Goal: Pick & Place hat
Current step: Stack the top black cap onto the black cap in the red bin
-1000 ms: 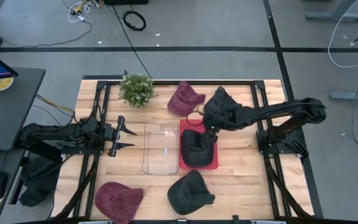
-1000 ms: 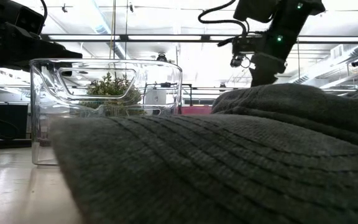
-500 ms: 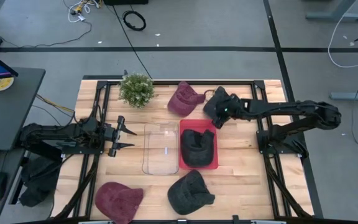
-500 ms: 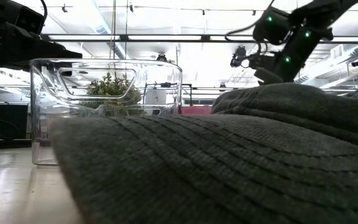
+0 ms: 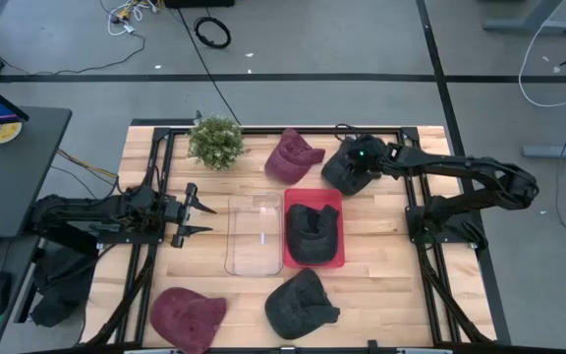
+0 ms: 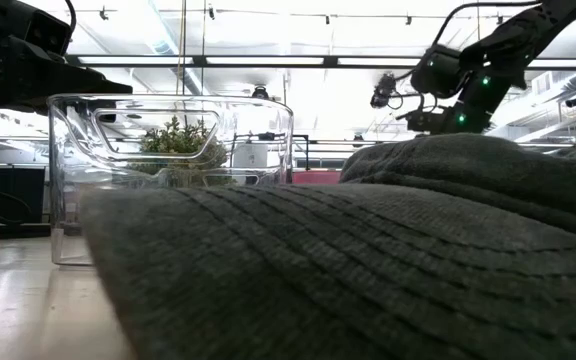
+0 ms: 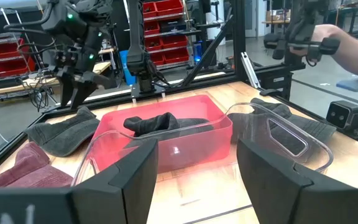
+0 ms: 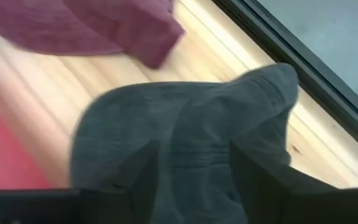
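A dark grey hat [image 5: 345, 169] lies on the table at the far right, crown up. My right gripper [image 5: 358, 160] hovers over it, open; in the right wrist view the hat [image 8: 185, 130] fills the space beyond the gripper [image 8: 194, 183]. Another dark grey hat [image 5: 311, 232] rests inside the red bin [image 5: 334, 197]. My left gripper [image 5: 200, 217] waits open at the table's left, pointing at the clear bin [image 5: 254, 234]. My right gripper stands open over the crown [image 8: 191, 149] of the far dark grey hat, coming from above. Whether its fingers [image 8: 253, 171] touch the cloth, I cannot tell.
A maroon hat [image 5: 293, 154] and a potted plant [image 5: 216, 141] sit at the far edge. At the near edge lie a maroon hat [image 5: 187, 315] and a dark grey hat [image 5: 303, 303], which fills the low view [image 6: 368, 260]. A person's arm [image 7: 347, 46] shows beyond the table.
My right gripper has moved from above the red bin toward the table's far edge, and now hovers over the dark grey hat at the far right. The hat in the red bin has stayed there.
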Controlling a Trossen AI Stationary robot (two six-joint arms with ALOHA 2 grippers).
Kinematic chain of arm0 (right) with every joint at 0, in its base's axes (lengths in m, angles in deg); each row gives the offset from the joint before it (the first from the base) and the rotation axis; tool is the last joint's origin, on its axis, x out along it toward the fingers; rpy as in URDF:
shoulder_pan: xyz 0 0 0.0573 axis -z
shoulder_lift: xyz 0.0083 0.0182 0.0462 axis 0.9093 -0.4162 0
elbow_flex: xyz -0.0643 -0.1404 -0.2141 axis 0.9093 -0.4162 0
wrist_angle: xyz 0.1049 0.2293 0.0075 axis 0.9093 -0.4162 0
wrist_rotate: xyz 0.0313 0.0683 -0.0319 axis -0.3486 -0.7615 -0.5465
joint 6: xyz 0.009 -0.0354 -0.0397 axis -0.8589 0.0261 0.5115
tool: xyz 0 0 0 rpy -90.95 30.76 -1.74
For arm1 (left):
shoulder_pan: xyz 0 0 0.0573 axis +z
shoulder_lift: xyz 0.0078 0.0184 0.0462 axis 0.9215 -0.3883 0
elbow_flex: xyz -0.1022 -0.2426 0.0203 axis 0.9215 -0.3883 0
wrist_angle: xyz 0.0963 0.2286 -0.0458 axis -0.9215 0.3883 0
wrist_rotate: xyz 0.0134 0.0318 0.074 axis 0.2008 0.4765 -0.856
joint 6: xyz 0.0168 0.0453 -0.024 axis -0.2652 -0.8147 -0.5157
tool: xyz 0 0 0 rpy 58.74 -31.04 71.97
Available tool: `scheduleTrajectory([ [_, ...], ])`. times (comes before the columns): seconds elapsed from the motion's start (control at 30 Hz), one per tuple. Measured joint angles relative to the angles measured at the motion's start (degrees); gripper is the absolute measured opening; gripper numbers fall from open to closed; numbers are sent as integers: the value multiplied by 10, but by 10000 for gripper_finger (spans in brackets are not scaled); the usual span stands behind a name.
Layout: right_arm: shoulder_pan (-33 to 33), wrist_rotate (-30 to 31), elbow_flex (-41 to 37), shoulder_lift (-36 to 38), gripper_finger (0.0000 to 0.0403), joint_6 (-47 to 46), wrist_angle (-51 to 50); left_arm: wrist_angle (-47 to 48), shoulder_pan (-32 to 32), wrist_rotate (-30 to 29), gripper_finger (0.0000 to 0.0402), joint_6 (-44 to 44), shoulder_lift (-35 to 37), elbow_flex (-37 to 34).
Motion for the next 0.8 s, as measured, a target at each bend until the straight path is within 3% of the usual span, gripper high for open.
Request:
scheduleTrajectory([
  [0.2, 42, -45, 0, -26, 237, 21, 20, 0, 0, 0, 222, 0, 0, 0],
  [0.5, 61, -92, 0, -89, 215, 30, 46, 0, 0, 0, 222, 0, 0, 0],
  [0.67, 61, -94, 0, -96, 166, 21, 50, 0, 0, 0, 222, 0, 0, 0],
  [0.8, 62, -97, 0, -96, 84, 32, 49, 0, 0, 0, 222, 0, 0, 0],
])
